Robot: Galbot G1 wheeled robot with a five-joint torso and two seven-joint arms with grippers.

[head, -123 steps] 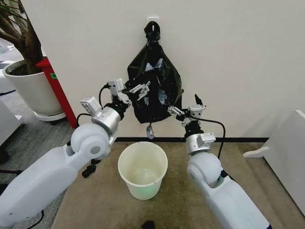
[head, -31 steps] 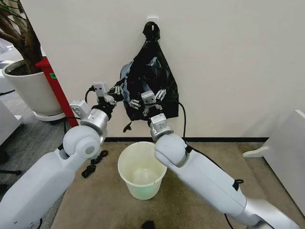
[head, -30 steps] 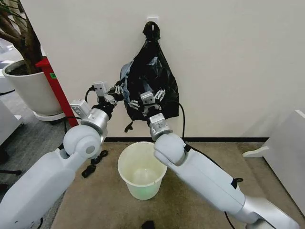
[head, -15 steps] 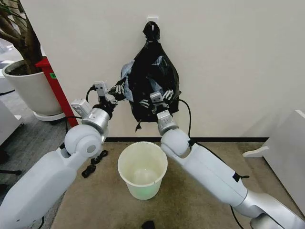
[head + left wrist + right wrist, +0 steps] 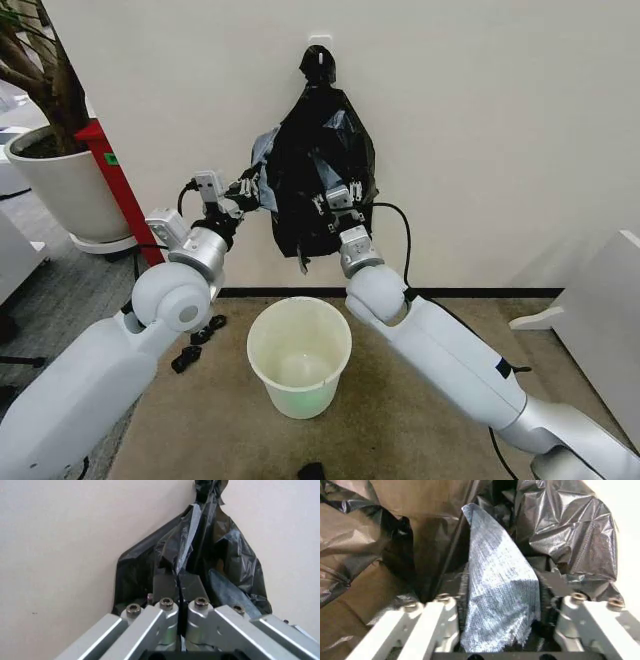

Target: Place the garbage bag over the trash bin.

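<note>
Right pincer (image 5: 338,197) moved along garbage bag (image 5: 318,165).

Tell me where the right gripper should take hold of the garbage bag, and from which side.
Grip the loose grey flap in the middle of the garbage bag, coming from the front, away from the wall. Its top tapers to a wall hook. The left gripper already pinches a fold on the left; the right gripper sits open against the lower front.

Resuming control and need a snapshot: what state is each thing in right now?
garbage bag: hanging on the wall, not over the bin.
trash bin: upright on the floor, unlined.
left gripper: shut on the bag's edge.
right gripper: open, against the bag's front.
</note>
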